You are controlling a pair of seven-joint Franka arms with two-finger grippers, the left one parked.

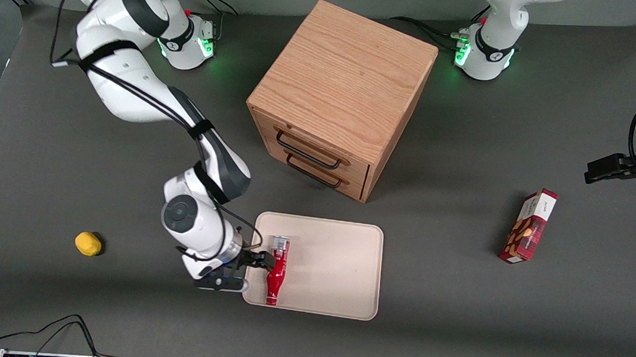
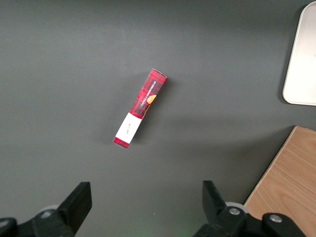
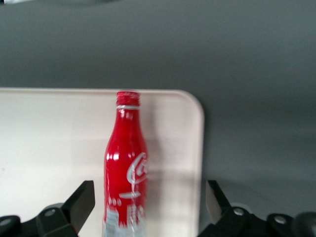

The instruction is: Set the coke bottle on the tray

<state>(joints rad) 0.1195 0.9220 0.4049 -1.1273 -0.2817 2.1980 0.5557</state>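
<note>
The coke bottle (image 1: 276, 270) is red with white lettering and lies flat on the beige tray (image 1: 334, 268), near the tray's edge toward the working arm's end. Its red cap points toward the front camera and its silvery base points toward the cabinet. My right gripper (image 1: 260, 260) is low at that tray edge, right beside the bottle's body. In the right wrist view the bottle (image 3: 126, 168) lies between the gripper's (image 3: 148, 202) two fingers, which stand wide apart and do not touch it. The tray (image 3: 49, 148) shows under the bottle.
A wooden drawer cabinet (image 1: 339, 97) stands farther from the front camera than the tray. A red snack box (image 1: 529, 226) lies toward the parked arm's end, also in the left wrist view (image 2: 140, 108). A small yellow object (image 1: 88, 243) lies toward the working arm's end.
</note>
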